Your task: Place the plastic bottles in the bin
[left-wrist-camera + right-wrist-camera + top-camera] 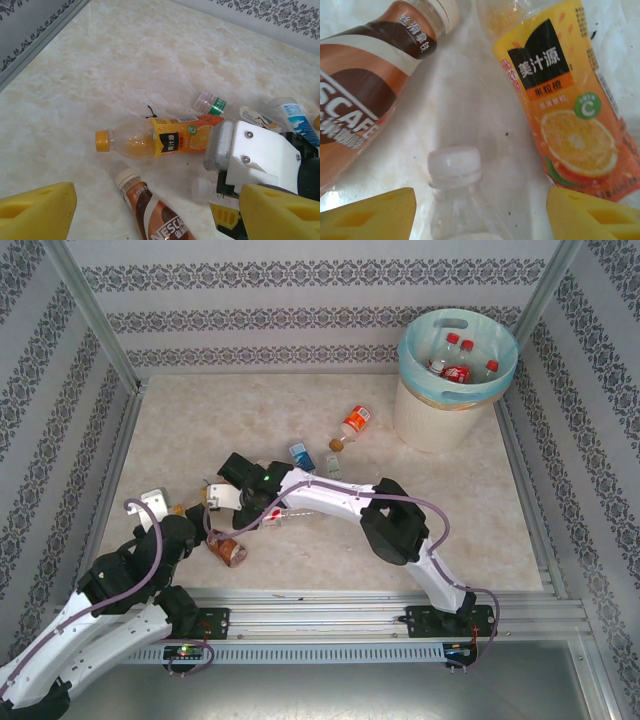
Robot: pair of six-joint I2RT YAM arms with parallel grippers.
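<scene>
High view looking down from the near side, both wrist views close, sharing orange-juice bottle [170, 140]

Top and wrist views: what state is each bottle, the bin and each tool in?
bin, upright, bag-lined, holding red-capped bottles
bottle nearest the bin, lying outside it
orange juice bottle, on its side, capped
brown coffee bottle, lying, capped
clear bottle, lying, capped
left tool, open
right tool, open, poised over the clear bottle
</scene>
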